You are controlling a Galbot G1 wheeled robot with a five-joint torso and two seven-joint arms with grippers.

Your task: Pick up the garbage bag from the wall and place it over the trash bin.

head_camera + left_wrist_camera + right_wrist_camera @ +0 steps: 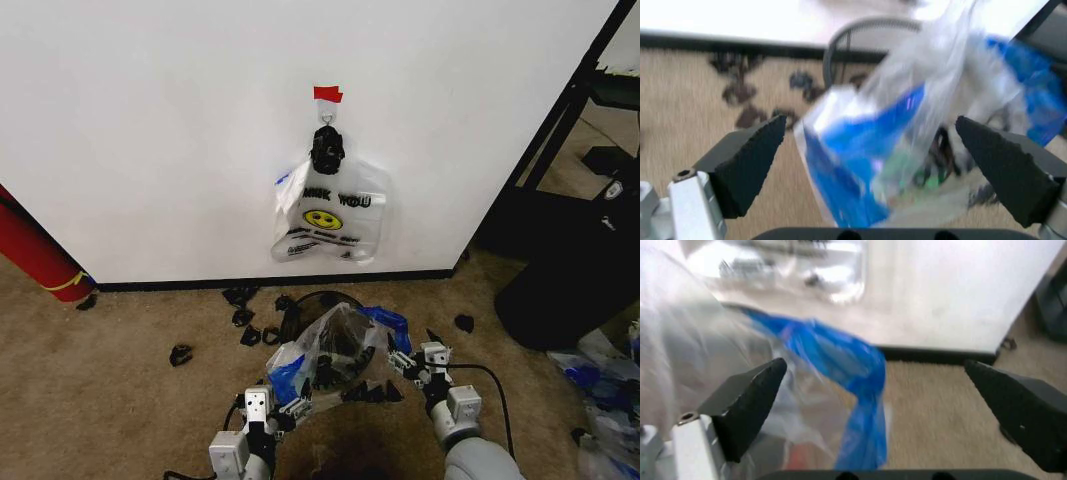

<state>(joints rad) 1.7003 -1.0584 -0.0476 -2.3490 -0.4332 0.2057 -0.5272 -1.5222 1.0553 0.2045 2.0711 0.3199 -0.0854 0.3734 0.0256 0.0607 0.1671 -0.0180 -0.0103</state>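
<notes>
The garbage bag [335, 352], clear crinkly plastic with blue patches, is draped in a heap over the trash bin [322, 297], whose dark rim shows behind it near the wall [150, 120]. My left gripper [292, 405] is open at the bag's near left side, and a blue-printed part of the bag [867, 165] lies between its spread fingers [750, 160]. My right gripper [407, 362] is open at the bag's right side, with a blue fold of the bag [853, 385] hanging between its wide-apart fingers [750, 400]. The bin's rim [840, 42] curves beyond the bag.
A white "THANK YOU" smiley bag [330, 215] hangs from a hook [327, 112] under red tape [327, 94]. Black scraps [181, 353] lie along the baseboard. A red cylinder [35, 255] leans at the left; dark furniture [570, 280] and more plastic bags [600, 390] crowd the right.
</notes>
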